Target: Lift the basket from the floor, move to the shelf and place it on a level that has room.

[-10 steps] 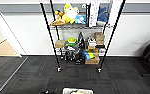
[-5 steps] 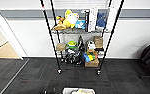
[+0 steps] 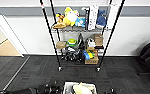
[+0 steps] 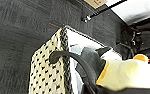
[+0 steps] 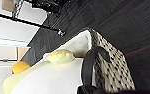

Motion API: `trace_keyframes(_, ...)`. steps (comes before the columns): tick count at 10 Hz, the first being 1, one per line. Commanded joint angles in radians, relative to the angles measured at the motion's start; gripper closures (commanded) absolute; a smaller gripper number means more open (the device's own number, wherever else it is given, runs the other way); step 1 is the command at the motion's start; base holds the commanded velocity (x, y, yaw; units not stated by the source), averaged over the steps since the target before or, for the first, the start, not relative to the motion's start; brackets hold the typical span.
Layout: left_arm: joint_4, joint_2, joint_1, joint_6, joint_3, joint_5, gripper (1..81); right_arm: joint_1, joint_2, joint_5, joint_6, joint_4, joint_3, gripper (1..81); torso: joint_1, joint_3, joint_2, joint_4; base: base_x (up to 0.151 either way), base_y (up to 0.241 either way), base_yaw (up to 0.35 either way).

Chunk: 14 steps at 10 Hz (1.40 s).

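Looking ahead, we see the basket [image 3: 79, 88] low in front of us, between our two arms, with the dark carpet floor [image 3: 36, 72] around it. On our left side, the wrist view is close to one black loop handle [image 4: 73, 60] by the dark rim. We cannot tell if our left gripper is open or closed, but it most likely has the handle. In the middle, a soft yellow plush toy [image 5: 46, 77] lies inside the basket on the white lining. On our right side, the other loop handle [image 5: 91, 65] stands up close by. Our right gripper is closed, most likely on that handle.

We think the basket is light, because it is woven and holds a soft toy. Its sides may bend a little. The two handles look like the best places to hold, one for each side, so it stays level.

Farther ahead stands the shelf [image 3: 79, 37], a black wire rack with toys and boxes on it, well apart from the basket.
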<state>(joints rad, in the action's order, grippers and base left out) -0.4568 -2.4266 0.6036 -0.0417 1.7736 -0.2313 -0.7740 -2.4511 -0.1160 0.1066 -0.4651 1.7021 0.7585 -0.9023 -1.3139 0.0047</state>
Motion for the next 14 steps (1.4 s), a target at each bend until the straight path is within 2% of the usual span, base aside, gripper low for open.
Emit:
trace_keyframes(1,-0.103,0.021,-0.184,-0.007,0.032,-0.046,81.1,0.186,0.030,0.035,0.045,-0.018,-0.047,81.1,-0.061,0.000,0.095,0.000,0.000,0.000,0.000)
trace_keyframes(2,-0.106,0.021,-0.195,-0.009,0.033,-0.060,81.1,0.215,0.034,0.056,0.050,-0.020,-0.059,81.1,-0.087,0.088,0.135,0.000,0.000,0.000,0.000)
trace_keyframes(5,-0.121,0.063,-0.196,-0.007,-0.039,-0.060,81.1,0.230,0.090,0.055,0.065,-0.017,-0.133,81.1,-0.137,0.133,0.215,0.000,0.000,0.000,0.000)
trace_keyframes(12,-0.174,0.139,-0.251,-0.009,-0.189,-0.060,81.1,0.282,0.189,0.033,0.082,-0.017,-0.313,81.1,-0.290,0.348,0.446,0.000,0.000,0.000,0.000)
trace_keyframes(13,-0.175,0.153,-0.258,-0.007,-0.227,-0.054,81.1,0.281,0.198,0.032,0.082,-0.017,-0.335,81.1,-0.312,0.289,0.478,0.000,0.000,0.000,0.000)
trace_keyframes(14,-0.177,0.164,-0.264,-0.009,-0.253,-0.051,81.1,0.281,0.203,0.025,0.082,-0.015,-0.345,81.1,-0.332,0.315,0.508,0.000,0.000,0.000,0.000)
